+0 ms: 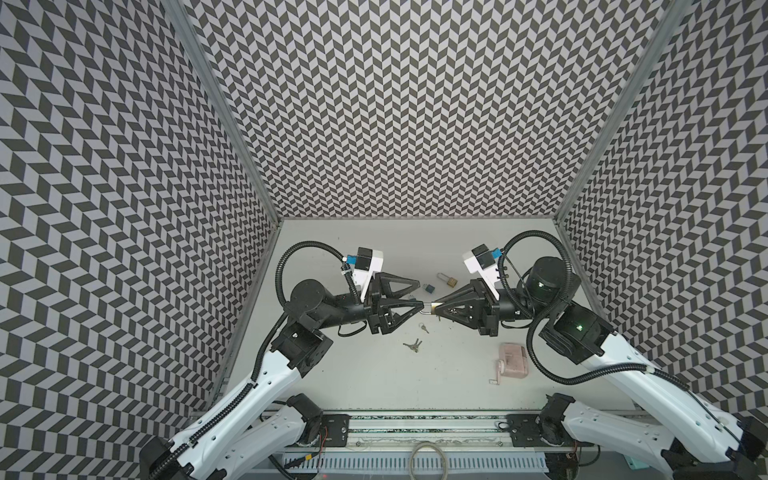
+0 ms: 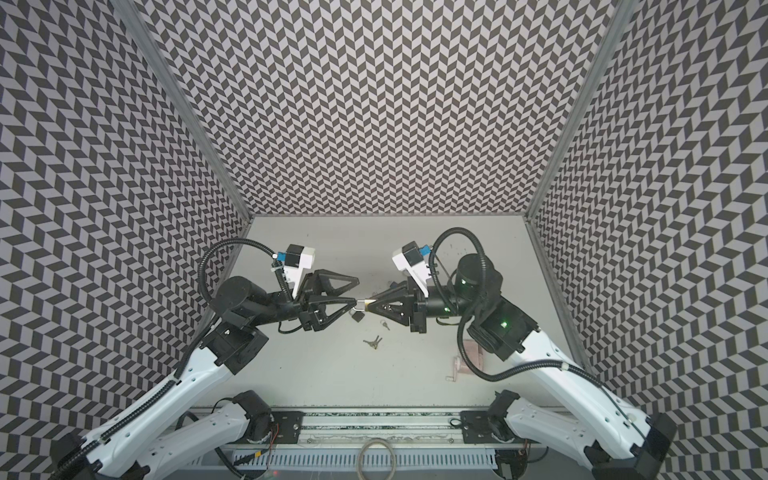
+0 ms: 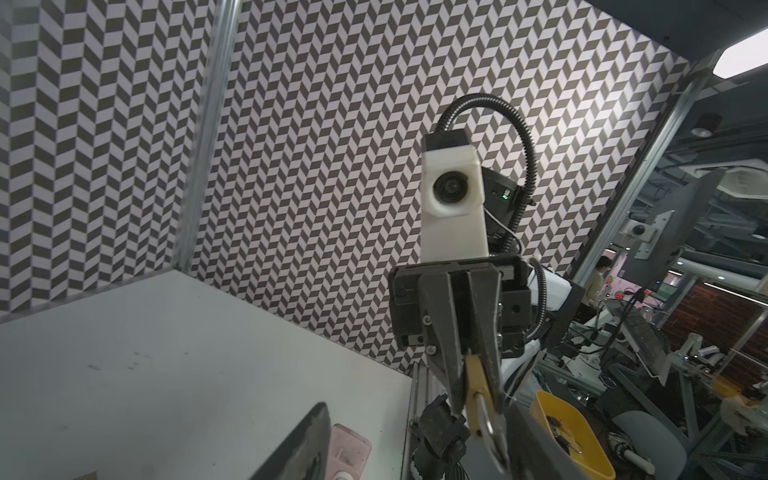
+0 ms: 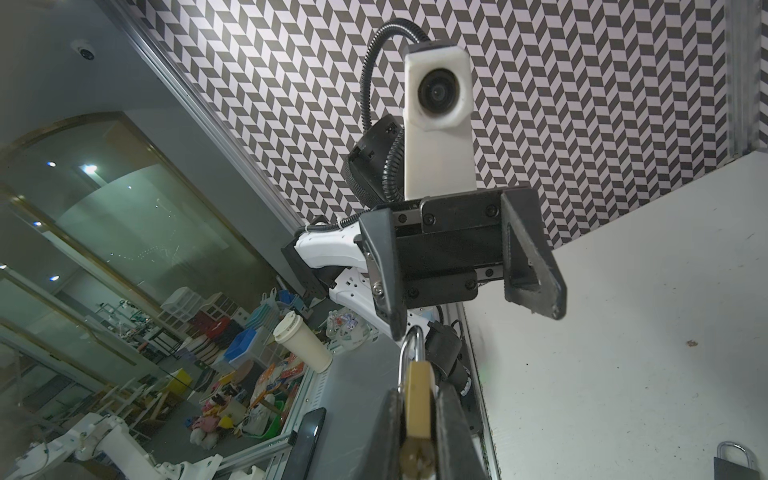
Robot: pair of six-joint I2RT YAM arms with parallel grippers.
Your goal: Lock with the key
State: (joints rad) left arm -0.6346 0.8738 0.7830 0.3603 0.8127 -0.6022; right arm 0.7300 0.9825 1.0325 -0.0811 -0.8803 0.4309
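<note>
key bunch (image 1: 412, 345): flat on table (image 1: 374, 382), 7 o'clock from brass padlock (image 1: 432, 308)
pink case (image 1: 513, 359): 4 o'clock
single key (image 1: 424, 328): 7 o'clock, closer
brass padlock: lifted, centre, shackle toward 9 o'clock
right gripper (image 1: 437, 309): clamped on brass padlock
left gripper (image 1: 419, 294): jaws apart, one fingertip at shackle
blue padlock (image 1: 428, 289): 12 o'clock
long-shackle padlock (image 1: 448, 280): 1 o'clock

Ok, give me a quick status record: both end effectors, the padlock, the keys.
left end effector: open, one finger by shackle
right end effector: shut on padlock
padlock: held off table, shackle toward left end effector
keys: on table, none held
spares: brass lock, blue lock, on table
</note>
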